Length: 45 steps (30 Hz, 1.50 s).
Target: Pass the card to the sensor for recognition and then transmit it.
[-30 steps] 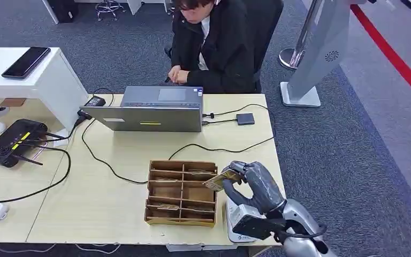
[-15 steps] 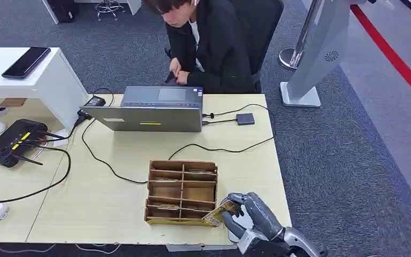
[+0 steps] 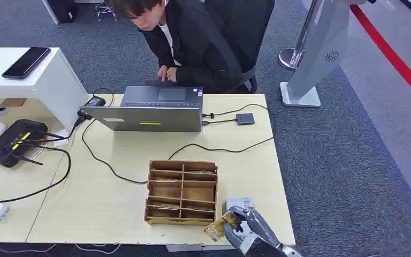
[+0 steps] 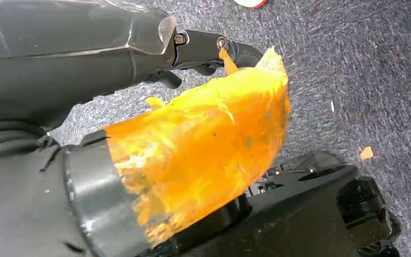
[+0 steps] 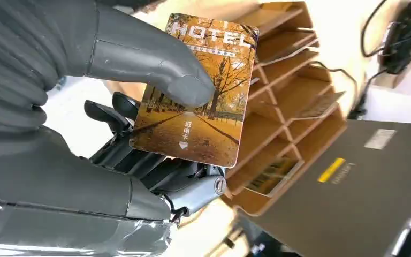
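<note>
Grasping the card (image 3: 218, 226) between thumb and fingers, the right hand (image 3: 244, 231) has dropped to the frame's lower edge, baring the sensor (image 3: 240, 203) on the table (image 3: 112, 203), with recognition still to come.

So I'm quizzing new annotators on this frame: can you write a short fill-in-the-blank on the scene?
1. The right hand holds a card printed with the word ____.
2. The wooden organizer sits on the ____.
3. A person sits behind the ____, which is open.

Missing words: HOTEL; table; laptop
</note>
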Tool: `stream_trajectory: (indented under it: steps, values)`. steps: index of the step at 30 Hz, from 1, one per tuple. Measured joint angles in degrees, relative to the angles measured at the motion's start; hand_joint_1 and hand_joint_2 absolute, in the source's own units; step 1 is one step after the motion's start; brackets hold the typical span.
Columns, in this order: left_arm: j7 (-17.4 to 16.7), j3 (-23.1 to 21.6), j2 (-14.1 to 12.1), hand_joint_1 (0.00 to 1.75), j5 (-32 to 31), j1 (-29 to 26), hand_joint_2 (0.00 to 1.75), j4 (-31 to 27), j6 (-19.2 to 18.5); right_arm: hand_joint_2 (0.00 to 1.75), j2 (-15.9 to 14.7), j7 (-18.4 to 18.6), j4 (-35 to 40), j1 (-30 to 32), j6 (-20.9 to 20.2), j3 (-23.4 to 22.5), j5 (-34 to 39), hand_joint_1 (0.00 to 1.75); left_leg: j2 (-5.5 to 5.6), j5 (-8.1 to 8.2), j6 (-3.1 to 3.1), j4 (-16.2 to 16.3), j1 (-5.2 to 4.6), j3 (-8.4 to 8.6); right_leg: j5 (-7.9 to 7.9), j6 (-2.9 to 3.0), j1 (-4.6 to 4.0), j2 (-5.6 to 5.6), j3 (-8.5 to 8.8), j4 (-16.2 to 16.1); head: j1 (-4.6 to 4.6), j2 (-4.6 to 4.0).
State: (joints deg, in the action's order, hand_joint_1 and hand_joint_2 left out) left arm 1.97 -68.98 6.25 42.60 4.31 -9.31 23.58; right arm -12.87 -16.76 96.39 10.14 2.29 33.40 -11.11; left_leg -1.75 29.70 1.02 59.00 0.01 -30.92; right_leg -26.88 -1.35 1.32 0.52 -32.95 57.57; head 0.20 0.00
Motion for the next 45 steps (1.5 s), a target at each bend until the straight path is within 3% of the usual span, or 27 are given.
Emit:
stream_trajectory:
  steps: [17, 45]
  values:
    - [0.9, 0.0, -0.1, 0.00, -0.3, -0.5, 0.00, 0.0, 0.6, 1.75, -0.3, 0.8, -4.0, -0.4, 2.4, -0.1, 2.0, 1.75, 0.00, 0.00, 0.00, 0.0, 0.00, -0.01, 0.00, 0.00, 0.00, 0.00, 0.00, 0.0, 0.00, 0.00]
    - [0.7, 0.0, -0.1, 0.00, -0.4, -0.6, 0.00, 0.0, 0.7, 1.75, -1.7, 6.6, -8.6, -2.4, 1.5, -6.3, -7.5, 1.75, 0.00, 0.00, 0.00, 0.0, -0.01, 0.00, 0.00, 0.00, 0.00, 0.00, 0.01, 0.0, 0.00, 0.00]
